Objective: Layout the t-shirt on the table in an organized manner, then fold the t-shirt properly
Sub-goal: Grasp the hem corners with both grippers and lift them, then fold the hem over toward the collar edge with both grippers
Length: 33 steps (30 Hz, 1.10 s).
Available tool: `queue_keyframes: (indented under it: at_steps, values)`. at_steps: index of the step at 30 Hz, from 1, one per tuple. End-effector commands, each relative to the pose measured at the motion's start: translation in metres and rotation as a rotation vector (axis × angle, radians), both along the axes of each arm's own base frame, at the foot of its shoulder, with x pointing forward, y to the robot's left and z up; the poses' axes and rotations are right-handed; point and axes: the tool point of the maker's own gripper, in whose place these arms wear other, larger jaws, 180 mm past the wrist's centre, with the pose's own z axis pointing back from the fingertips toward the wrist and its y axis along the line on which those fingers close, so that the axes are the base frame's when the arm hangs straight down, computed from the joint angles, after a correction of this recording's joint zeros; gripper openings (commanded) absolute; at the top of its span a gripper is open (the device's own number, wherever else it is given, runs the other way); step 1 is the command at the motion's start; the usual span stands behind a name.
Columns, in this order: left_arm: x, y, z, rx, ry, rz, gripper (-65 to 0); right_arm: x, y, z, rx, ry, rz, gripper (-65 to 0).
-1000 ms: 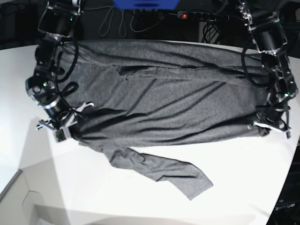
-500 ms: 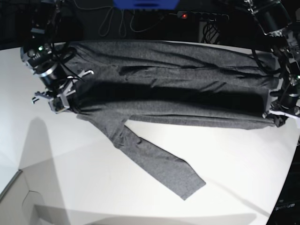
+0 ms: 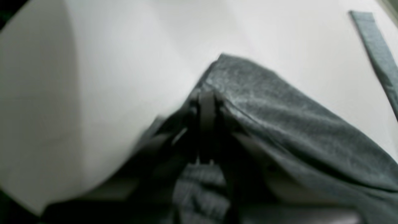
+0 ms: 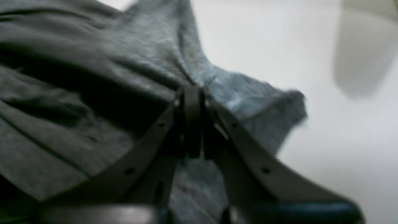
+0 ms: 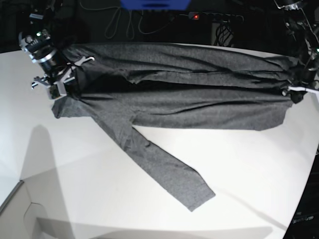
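- Two grippers hold the t-shirt, one at each end, so the dark grey cloth stretches across the far half of the table.
- The right gripper, at the left of the base view, has its jaws closed tight on a bunched edge of the cloth.
- Its wrist view shows the two fingers pressed together with fabric pinched between them, and folds of the t-shirt spreading away to the left.
- The left gripper, at the right edge of the base view, is also clamped narrow on the shirt's other end.
- From that wrist view the closed gripper grips a peak of the t-shirt, with the white table beneath; the view is blurred.
- One long sleeve lies flat on the table, running diagonally toward the near side, away from the body of the shirt.
- A narrow strip of grey cloth shows at the top right of the left wrist view.
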Motion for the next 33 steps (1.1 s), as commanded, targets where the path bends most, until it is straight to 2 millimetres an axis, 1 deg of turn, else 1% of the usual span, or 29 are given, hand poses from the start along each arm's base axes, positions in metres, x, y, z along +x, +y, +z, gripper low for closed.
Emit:
queue_keyframes:
  at_steps: [1,3,5,7,11,16,20,23,26,30,32,33]
  values:
    - [0.005,0.010,0.021,0.026,-0.065,0.012,-64.8,0.005,0.002,0.013,0.017,-0.054,0.004,-65.0]
    - [0.000,0.011,0.020,0.012,-0.068,0.020,-64.8,0.003,0.000,0.015,0.015,-0.055,-0.001,-65.0]
    - [-0.002,0.015,0.031,0.029,-0.090,0.023,-64.8,-0.001,0.000,0.014,0.011,-0.049,-0.002,-65.0]
    - [-0.003,0.015,0.047,0.056,-0.118,0.019,-64.8,-0.004,0.000,0.016,0.006,-0.050,0.000,-65.0]
    - [-0.002,0.007,0.069,0.100,-0.157,-0.014,-64.8,-0.006,0.000,0.017,0.002,-0.050,0.001,-65.0]
    - [-0.010,0.008,0.079,0.129,-0.163,-0.013,-64.9,-0.015,-0.001,0.011,-0.002,-0.021,0.003,-65.0]
    - [-0.013,0.001,0.092,0.163,-0.177,-0.041,-64.9,-0.015,-0.002,0.010,-0.006,-0.019,0.003,-65.0]
    - [-0.013,0.006,0.097,0.172,-0.187,-0.029,-64.9,-0.016,-0.005,0.010,-0.009,-0.020,-0.006,-65.0]
    - [-0.010,0.012,0.086,0.151,-0.173,-0.007,-64.9,-0.016,-0.004,0.010,-0.005,-0.020,-0.005,-65.0]
    - [-0.008,0.017,0.058,0.094,-0.127,0.018,-64.7,-0.016,-0.003,0.010,-0.003,-0.019,-0.006,-65.0]
    - [-0.006,0.018,0.048,0.071,-0.108,0.025,-61.2,-0.016,-0.003,0.010,-0.003,-0.019,-0.006,-65.0]
    - [-0.005,0.018,0.045,0.065,-0.106,0.027,-57.4,-0.016,-0.003,0.010,-0.003,-0.019,-0.006,-65.0]
